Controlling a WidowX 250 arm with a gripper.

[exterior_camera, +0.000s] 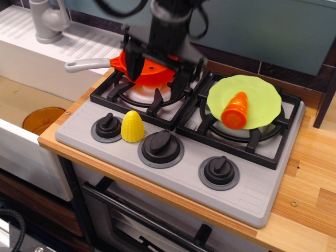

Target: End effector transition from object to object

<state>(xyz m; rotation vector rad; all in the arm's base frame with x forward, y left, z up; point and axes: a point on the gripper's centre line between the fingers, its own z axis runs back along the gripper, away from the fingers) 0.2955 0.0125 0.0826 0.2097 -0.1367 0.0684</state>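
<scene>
With its fingers (135, 67) held apart, the end effector (157, 71) hovers over the orange pan (152, 72), beside the carrot (234, 109) on the green plate (262, 94)

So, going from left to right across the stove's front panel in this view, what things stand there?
Black left knob → yellow toy corn → black middle knob → black right knob.

The gripper (156, 79) is motion-blurred and hides most of the orange pan (152, 71). The tap (48, 20) at 10 o'clock is cut off by the top edge.
</scene>
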